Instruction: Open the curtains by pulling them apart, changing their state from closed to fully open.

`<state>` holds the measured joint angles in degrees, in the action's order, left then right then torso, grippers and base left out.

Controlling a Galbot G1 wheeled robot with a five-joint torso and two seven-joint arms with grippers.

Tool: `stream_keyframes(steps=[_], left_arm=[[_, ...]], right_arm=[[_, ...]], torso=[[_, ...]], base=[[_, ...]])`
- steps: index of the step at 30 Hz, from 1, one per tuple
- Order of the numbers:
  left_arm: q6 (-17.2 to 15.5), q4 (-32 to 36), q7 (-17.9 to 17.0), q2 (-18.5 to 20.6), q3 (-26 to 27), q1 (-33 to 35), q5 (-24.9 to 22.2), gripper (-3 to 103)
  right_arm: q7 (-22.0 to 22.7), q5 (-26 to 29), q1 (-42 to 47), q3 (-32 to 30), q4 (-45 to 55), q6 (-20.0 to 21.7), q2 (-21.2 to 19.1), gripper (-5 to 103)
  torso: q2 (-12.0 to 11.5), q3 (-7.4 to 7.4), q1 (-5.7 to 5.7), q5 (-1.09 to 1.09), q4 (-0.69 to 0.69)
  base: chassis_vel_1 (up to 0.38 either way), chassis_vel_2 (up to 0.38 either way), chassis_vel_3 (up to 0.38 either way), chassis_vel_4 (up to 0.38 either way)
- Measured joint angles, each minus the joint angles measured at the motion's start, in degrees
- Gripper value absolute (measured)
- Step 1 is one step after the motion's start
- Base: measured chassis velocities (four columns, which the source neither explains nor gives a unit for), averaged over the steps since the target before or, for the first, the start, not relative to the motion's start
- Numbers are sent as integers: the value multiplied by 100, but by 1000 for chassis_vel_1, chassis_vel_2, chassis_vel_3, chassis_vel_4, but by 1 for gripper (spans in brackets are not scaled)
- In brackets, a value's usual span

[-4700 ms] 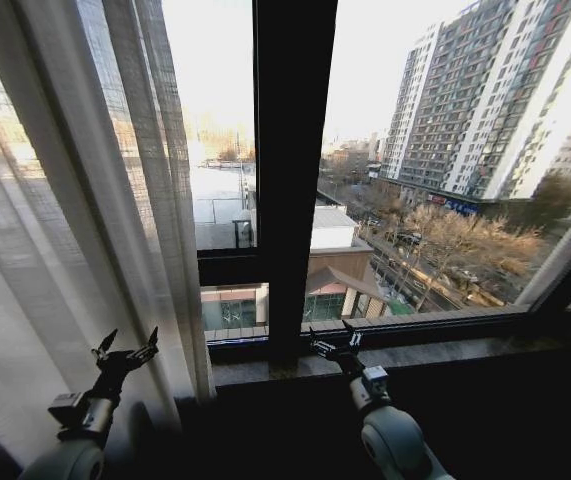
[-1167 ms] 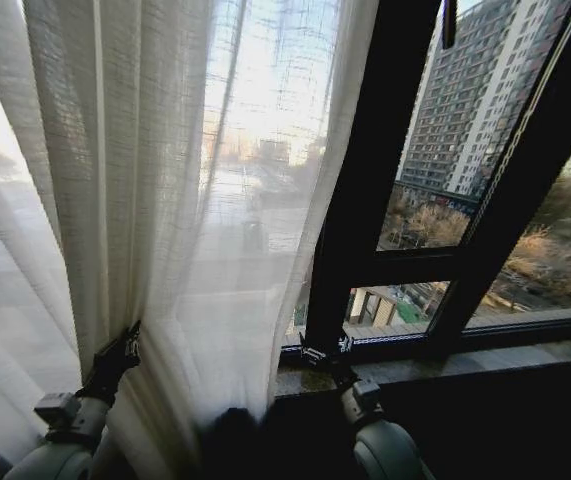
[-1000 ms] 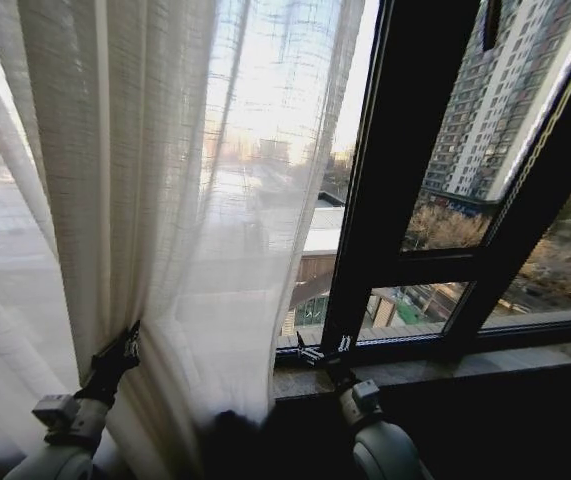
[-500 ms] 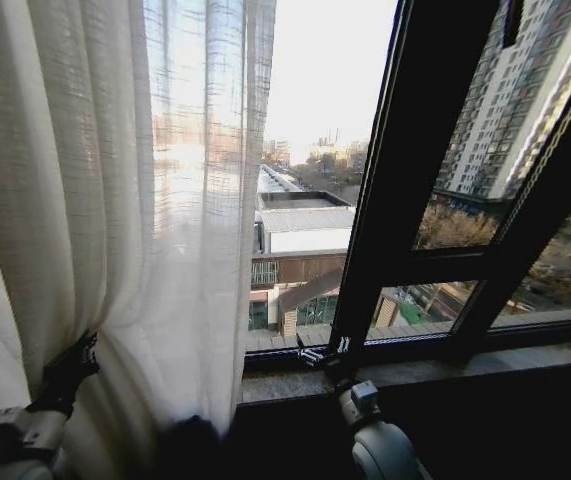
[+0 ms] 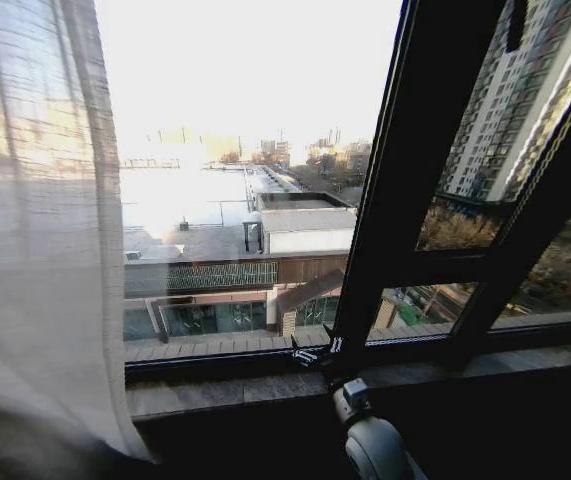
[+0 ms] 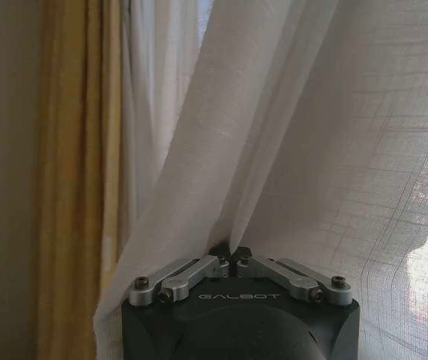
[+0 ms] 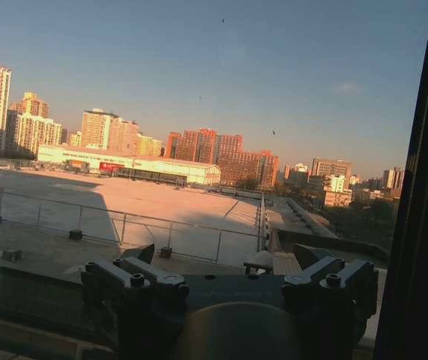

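Daylight fills a tall window with dark frame bars (image 5: 405,190), looking out over a pale flat rooftop (image 5: 195,210), low buildings and a high-rise apartment block (image 5: 505,110) under a bright sky. A stone windowsill (image 5: 225,392) runs along the bottom of the glass. From the head view, the sheer white curtain (image 5: 35,260) hangs gathered at the far left of the window, leaving the glass beside it uncovered; its lower edge drapes down past the sill. From the left wrist view, the left gripper (image 6: 233,259) sits right against this curtain (image 6: 303,150), its two metal fingers (image 6: 191,271) drawn together so that their tips meet, pinching a fold of the woven fabric between them. The cloth rises from the fingertips in long pleats and spreads out to both sides of the fingers, and beyond it hangs a yellow-gold drape (image 6: 79,180) against a plain wall. The right gripper (image 5: 313,352) is held low at the middle of the window, just above the sill and beside the foot of the nearest dark frame bar, well apart from the curtain. From the right wrist view, the right gripper (image 7: 232,274) faces the glass with its fingers (image 7: 135,281) spread wide, holding nothing, and the sunlit rooftop and distant orange-lit towers (image 7: 214,146) lie straight ahead of them.
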<state>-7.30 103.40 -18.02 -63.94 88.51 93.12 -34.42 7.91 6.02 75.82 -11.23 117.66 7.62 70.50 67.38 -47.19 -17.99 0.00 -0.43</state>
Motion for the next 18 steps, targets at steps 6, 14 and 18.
stream_keyframes(steps=[6,14,18], left_arm=[[-376,-367,-781,193,210,-225,365,0],[-688,540,-470,-91,-117,36,631,24],[-803,1484,-48,-548,-634,310,651,35]], right_arm=[[-3,3,-16,12,-80,-13,16,100],[-13,8,-64,43,-218,-50,46,100],[-14,10,-84,74,-238,-50,72,100]], torso=[[1,1,0,-2,0],[0,0,0,2,-2],[1,1,0,2,0]], base=[[0,0,0,0],[0,0,0,0],[0,0,0,0]])
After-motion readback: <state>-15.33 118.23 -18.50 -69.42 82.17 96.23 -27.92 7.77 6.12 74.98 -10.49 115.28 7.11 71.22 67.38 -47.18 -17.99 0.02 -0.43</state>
